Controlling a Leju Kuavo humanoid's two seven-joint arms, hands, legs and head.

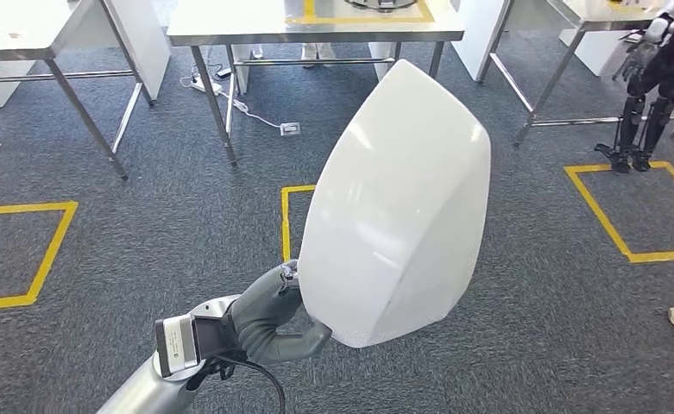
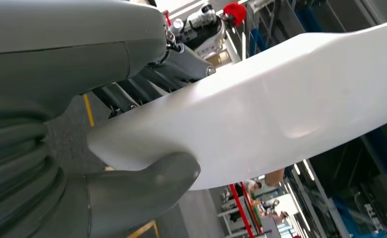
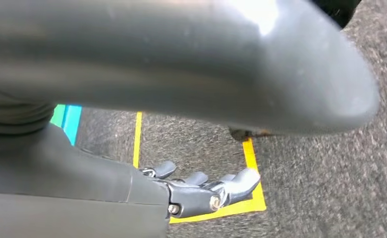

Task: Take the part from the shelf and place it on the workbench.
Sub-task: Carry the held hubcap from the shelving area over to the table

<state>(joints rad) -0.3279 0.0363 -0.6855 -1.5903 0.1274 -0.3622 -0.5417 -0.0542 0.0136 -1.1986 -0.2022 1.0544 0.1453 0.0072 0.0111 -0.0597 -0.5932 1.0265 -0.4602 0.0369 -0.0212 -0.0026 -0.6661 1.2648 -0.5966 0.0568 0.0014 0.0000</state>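
White part [image 1: 393, 207] held at its lower edge by left hand [image 1: 268, 315] over open carpet [image 1: 169, 224].

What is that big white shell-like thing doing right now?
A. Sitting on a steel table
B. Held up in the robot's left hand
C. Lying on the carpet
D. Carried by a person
B. The head view shows the left hand gripping the lower edge of the white part, which is raised above the grey carpet; the left wrist view shows the thumb and fingers clasping that edge.
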